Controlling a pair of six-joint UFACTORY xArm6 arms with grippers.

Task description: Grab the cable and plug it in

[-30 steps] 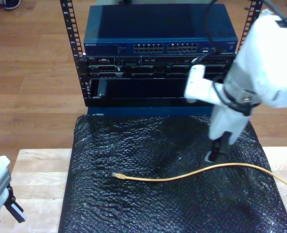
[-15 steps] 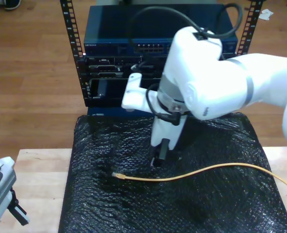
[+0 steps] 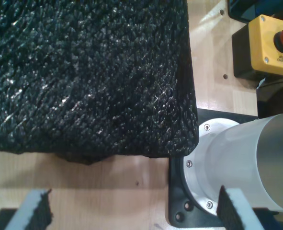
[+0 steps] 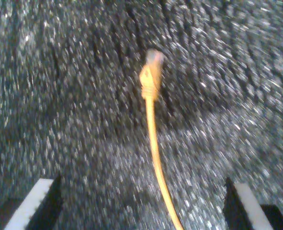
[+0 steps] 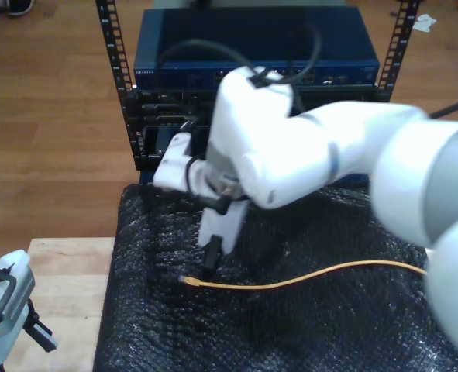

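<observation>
The cable (image 5: 290,277) lies loose on the black mat (image 5: 352,333), running from the exterior view's right edge in a shallow arc to its plug (image 5: 187,280) left of the frame's centre. In the second wrist view the plug (image 4: 153,60) sits in the upper middle of the frame, with the orange cord trailing down to the lower edge between the two pads.

My second gripper (image 5: 208,267) hangs just above and beside the plug, jaws spread wide and holding nothing; its pads (image 4: 36,203) stand well apart on either side of the cord.

My first gripper (image 5: 35,335) sits at the exterior view's lower left, over bare wood, also wide open and empty.

I judge the cable light, thin and floppy: it will bend and swing once lifted, and the clear plug looks small and brittle, its clip easy to crush. The best hold is probably the orange boot just behind the plug, where it is stiffest and keeps the tip pointed for the rack (image 5: 174,139) ports behind the mat.
</observation>
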